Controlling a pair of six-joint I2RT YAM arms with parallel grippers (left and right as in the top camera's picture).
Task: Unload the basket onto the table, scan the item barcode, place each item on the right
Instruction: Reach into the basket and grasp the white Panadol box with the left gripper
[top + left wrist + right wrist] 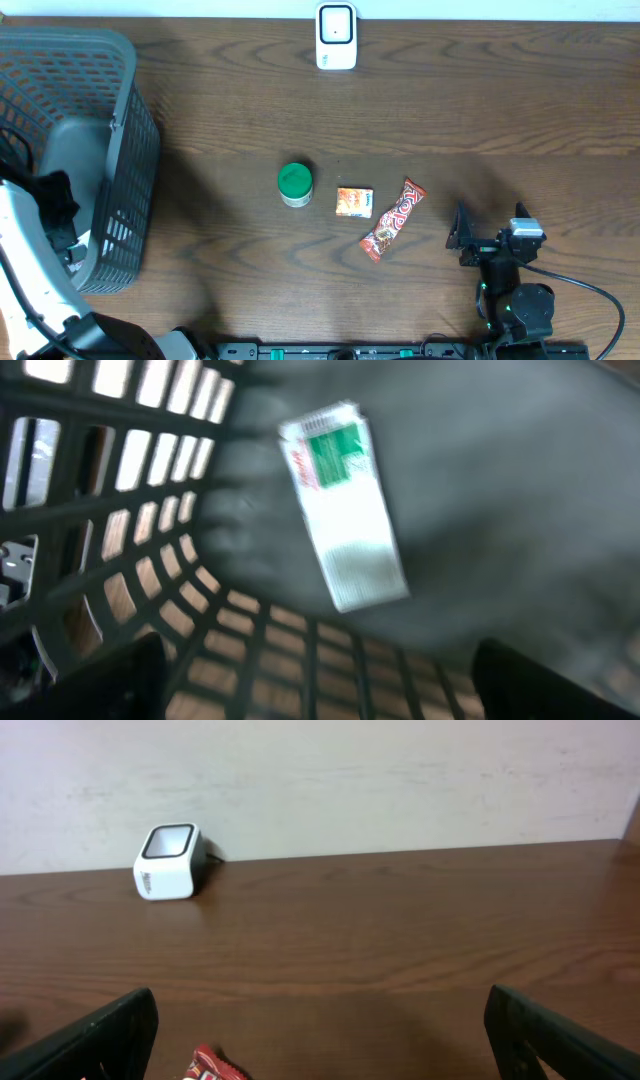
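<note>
The white barcode scanner [336, 36] stands at the table's far edge, and it shows at upper left in the right wrist view [168, 861]. My left gripper [320, 675] is inside the grey basket [120, 130], open, with nothing between its fingers. A white and green box [345, 505] lies on the basket floor beyond the fingertips, blurred. My right gripper [488, 228] hovers well above the table at the front right, open and empty [320, 1030]. The end of a red snack bar [210, 1068] lies just ahead of its left finger.
On the table's middle lie a green-lidded jar [295, 184], a small orange box [355, 201] and the red snack bar [393, 218]. The basket's lattice wall [150, 510] rises on the left in the left wrist view.
</note>
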